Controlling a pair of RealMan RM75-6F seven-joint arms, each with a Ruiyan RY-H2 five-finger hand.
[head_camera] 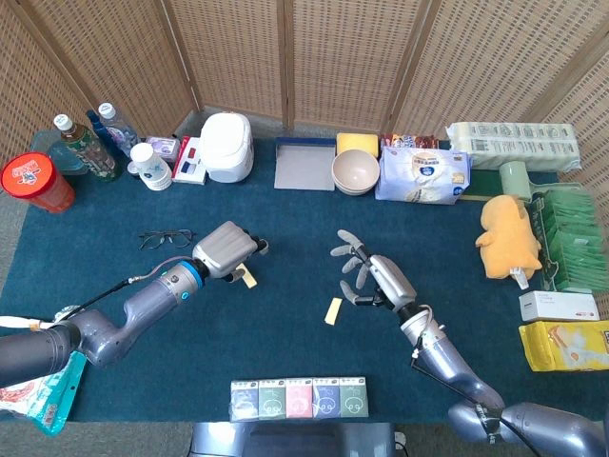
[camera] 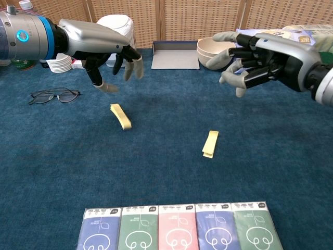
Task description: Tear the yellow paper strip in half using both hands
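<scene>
Two yellow paper pieces, one (camera: 120,115) under the left hand (camera: 112,58) and one (camera: 210,143) below the right hand (camera: 248,57), lie well apart on the blue cloth (camera: 166,172), both hands spread and empty, so withdrawing straight upward looks safest.

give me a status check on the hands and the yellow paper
Left hand open, right hand open. Two yellow pieces on the carpet: one under left hand, one near right. Nothing in the way.
</scene>
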